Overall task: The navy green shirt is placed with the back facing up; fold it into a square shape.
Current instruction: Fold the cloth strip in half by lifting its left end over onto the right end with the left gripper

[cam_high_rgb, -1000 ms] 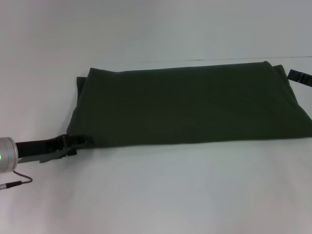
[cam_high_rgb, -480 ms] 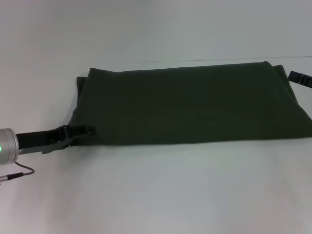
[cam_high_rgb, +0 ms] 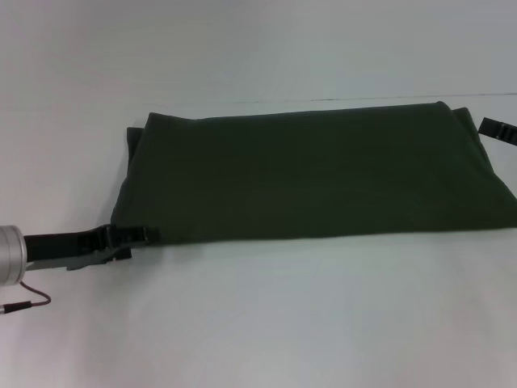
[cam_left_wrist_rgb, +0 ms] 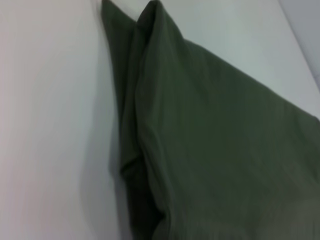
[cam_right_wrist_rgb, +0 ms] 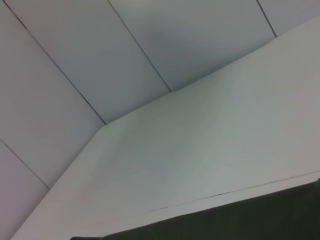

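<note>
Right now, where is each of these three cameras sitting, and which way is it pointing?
Head view: from the robot's head, looking forward and down at the folded green shirt on the white table; the left gripper reaches the shirt's near left corner, and the right gripper shows at the far right end.
Left wrist view: from the left arm, close over the shirt's layered edge; none of the arm shows.
Right wrist view: from the right arm, facing table and wall, shirt edge lowest; no arm.
All three share the shirt.
</note>
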Controlling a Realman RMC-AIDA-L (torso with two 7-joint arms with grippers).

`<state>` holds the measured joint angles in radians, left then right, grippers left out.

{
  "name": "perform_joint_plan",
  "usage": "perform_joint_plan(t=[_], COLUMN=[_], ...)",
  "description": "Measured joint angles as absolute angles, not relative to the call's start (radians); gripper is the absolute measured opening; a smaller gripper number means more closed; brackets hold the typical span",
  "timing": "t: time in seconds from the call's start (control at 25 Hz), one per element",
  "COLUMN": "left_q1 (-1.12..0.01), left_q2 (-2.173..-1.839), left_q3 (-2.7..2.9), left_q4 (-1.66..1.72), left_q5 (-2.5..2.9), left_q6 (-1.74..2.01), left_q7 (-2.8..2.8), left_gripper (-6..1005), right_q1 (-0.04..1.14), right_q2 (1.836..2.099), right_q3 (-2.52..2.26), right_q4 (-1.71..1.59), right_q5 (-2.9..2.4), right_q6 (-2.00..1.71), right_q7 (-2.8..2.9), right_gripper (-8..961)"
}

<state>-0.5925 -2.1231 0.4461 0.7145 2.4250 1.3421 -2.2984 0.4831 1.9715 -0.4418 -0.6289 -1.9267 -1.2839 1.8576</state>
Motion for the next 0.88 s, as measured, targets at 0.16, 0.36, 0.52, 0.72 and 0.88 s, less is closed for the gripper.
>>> perform_joint_plan(t=[0.16, 0.36, 0.52, 0.72, 0.88], left_q1=[-0.592, -0.598, -0.601, -0.601, -0.604], left_q2=[-2.123, -2.123, -2.123, -2.123, -2.121], left_q3=[0.446, 0.446, 0.446, 0.441, 0.443], left_q4=[0.714, 0.708, 0.706, 0.705, 0.706], left_q5=[2.436, 2.455, 2.458, 2.453, 2.452], left_q6=[1.343, 1.332, 1.314, 1.308, 1.31], left_q7=[-2.299, -2.3, -2.309, -2.347, -2.414], left_gripper=[756, 756, 756, 755, 755], right_q1=[0.483, 0.483, 0.483, 0.483, 0.483], right_q2=[1.971, 1.973, 1.975, 1.975, 1.974], right_q3=[-0.442, -0.442, -0.442, -0.442, -0.442], right_q4=[-0.628, -0.629, -0.632, -0.634, -0.635], right_q5=[-1.927, -1.927, -1.927, -1.927, -1.926], right_q6=[-1.284, -1.284, -1.284, -1.285, -1.286], right_q7=[1.858, 1.858, 1.861, 1.864, 1.867], right_gripper=[769, 769, 769, 768, 768])
